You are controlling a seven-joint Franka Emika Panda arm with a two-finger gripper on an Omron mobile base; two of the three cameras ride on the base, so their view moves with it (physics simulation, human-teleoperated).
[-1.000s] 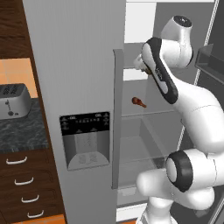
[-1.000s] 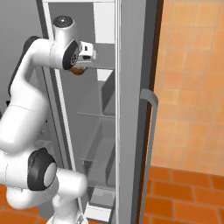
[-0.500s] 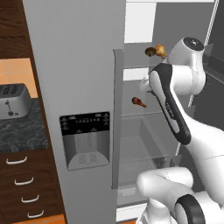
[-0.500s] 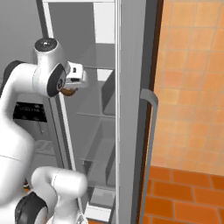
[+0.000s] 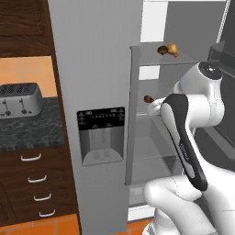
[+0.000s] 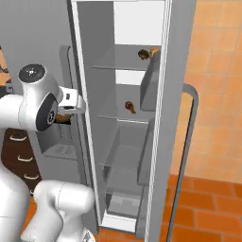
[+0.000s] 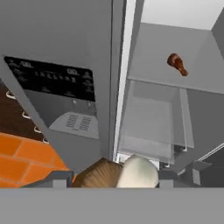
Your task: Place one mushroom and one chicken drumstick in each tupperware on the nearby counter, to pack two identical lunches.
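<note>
The tool (image 7: 116, 177) holds a mushroom (image 7: 118, 173), brown cap and pale stem pinched between its tips, outside the open fridge (image 6: 123, 71). It looks light, soft and easily bruised. A chicken drumstick (image 7: 177, 64) lies on the middle shelf (image 7: 175, 81).

mushroom (image 7: 117, 173) cut off by the hand view's bottom band, fingertips holding it hidden, toaster (image 5: 18, 99) cropped at left edge
</note>
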